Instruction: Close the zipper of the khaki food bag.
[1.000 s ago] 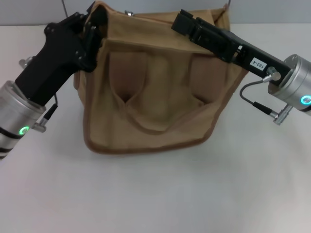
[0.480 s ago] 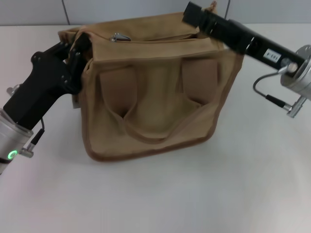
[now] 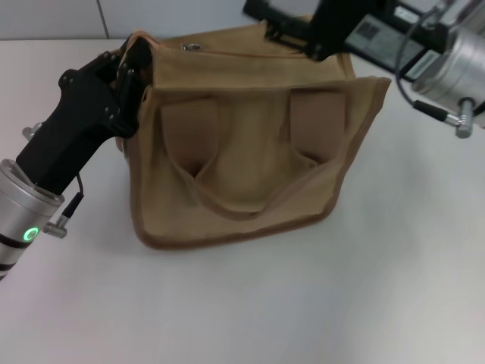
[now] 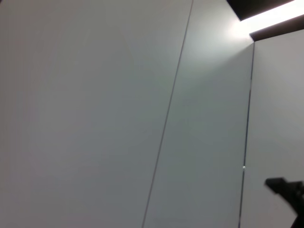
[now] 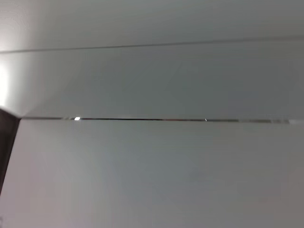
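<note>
Since half a second ago the right gripper (image 3: pixel 261 11) has swung across the top of the khaki food bag (image 3: pixel 242 144) toward the zipper (image 3: pixel 191 47); its jaws are open. The left gripper (image 3: pixel 130 64) clamps the bag's upper corner, apparently steadying it on the bench (image 3: pixel 303 303).

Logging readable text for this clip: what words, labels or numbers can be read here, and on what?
White label on the right arm: print too blurred to read.
Bag: no text or brand visible.
Left arm: no readable text.
Both wrist views: plain wall panels only, no text.
</note>
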Tool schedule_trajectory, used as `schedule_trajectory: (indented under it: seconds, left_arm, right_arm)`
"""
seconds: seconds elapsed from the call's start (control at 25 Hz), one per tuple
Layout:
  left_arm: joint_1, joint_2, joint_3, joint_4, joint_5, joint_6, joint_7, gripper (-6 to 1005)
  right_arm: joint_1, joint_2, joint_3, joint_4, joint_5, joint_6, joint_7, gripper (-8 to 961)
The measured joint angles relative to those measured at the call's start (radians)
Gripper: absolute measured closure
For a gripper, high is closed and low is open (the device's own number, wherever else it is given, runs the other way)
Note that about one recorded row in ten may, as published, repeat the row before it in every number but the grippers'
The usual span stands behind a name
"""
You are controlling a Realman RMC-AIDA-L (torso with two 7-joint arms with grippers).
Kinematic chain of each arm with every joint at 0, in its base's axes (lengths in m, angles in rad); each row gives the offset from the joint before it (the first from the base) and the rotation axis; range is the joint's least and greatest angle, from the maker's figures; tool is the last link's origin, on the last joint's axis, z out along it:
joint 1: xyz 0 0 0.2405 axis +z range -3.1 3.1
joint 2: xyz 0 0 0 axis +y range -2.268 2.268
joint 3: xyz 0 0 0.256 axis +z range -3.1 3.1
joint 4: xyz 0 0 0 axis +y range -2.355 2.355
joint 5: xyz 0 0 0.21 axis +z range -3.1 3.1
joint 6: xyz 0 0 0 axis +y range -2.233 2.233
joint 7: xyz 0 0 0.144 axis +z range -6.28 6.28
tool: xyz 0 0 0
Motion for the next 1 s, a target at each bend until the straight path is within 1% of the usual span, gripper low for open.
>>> schedule_trajectory:
  seconds: [0.08, 0.12, 0.2, 0.24, 0.28, 0.32, 0.36, 0.4, 0.44, 0.48, 0.52, 0.56, 0.6, 0.68, 0.72, 0.8, 1.0]
  left_arm:
    - [-0.003, 0.000, 0.000, 0.000, 0.002, 0.014, -0.001, 963]
    - [-0.003, 0.000, 0.001, -0.001, 0.002, 0.050, 0.000, 963]
    - [-0.001, 0.001, 0.001, -0.001, 0.002, 0.064, -0.001, 963]
    - [0.002, 0.002, 0.001, -0.001, 0.000, 0.071, -0.002, 963]
    - [0.005, 0.003, 0.000, -0.001, -0.001, 0.072, -0.004, 963]
    - [0.008, 0.004, 0.000, 0.000, -0.002, 0.069, -0.005, 963]
    - [0.011, 0.004, -0.001, 0.001, -0.002, 0.060, -0.005, 963]
    - [0.021, 0.002, 0.000, 0.000, -0.002, 0.037, -0.002, 963]
    - [0.021, 0.002, 0.000, 0.000, -0.002, 0.037, -0.002, 963]
    - [0.031, 0.001, 0.004, -0.002, 0.000, 0.010, 0.002, 963]
    - [0.031, 0.001, 0.004, -0.002, 0.000, 0.010, 0.002, 963]
    - [0.043, 0.000, 0.008, -0.002, 0.002, -0.017, 0.003, 963]
    - [0.043, 0.000, 0.008, -0.002, 0.002, -0.017, 0.003, 963]
    - [0.067, 0.000, 0.008, -0.012, 0.003, -0.052, 0.003, 963]
    - [0.067, 0.000, 0.008, -0.012, 0.003, -0.052, 0.003, 964]
    - [0.089, -0.001, 0.006, -0.023, 0.004, -0.069, 0.005, 964]
    - [0.102, -0.001, 0.006, -0.026, 0.006, -0.056, 0.005, 964]
  right_arm:
    - [0.002, 0.000, -0.015, 0.007, -0.005, 0.015, 0.022, 117]
    - [0.003, 0.000, -0.031, 0.007, -0.007, 0.027, 0.022, 117]
    - [0.000, 0.000, -0.056, 0.000, -0.007, 0.039, -0.003, 117]
    - [-0.003, 0.000, -0.061, -0.003, -0.006, 0.037, -0.039, 117]
    - [-0.007, 0.000, -0.064, -0.007, -0.005, 0.019, -0.135, 117]
    - [-0.007, 0.000, -0.064, -0.007, -0.005, 0.019, -0.135, 117]
    - [-0.008, 0.000, -0.066, -0.019, -0.006, -0.006, -0.268, 117]
    - [-0.010, 0.000, -0.074, -0.028, -0.007, -0.015, -0.351, 117]
    - [-0.010, 0.000, -0.074, -0.028, -0.007, -0.015, -0.351, 117]
    - [-0.017, 0.001, -0.093, -0.041, -0.007, -0.019, -0.484, 117]
    - [-0.017, 0.001, -0.093, -0.041, -0.007, -0.019, -0.484, 117]
    - [-0.021, 0.002, -0.105, -0.042, -0.007, -0.015, -0.593, 117]
    - [-0.021, 0.002, -0.105, -0.042, -0.007, -0.015, -0.593, 117]
    - [-0.022, 0.005, -0.136, -0.036, -0.008, 0.002, -0.735, 117]
    - [-0.022, 0.005, -0.136, -0.036, -0.008, 0.002, -0.735, 117]
    - [-0.021, 0.008, -0.150, -0.005, -0.004, 0.042, -0.828, 117]
    - [-0.001, 0.008, -0.151, 0.029, -0.003, 0.083, -0.839, 117]
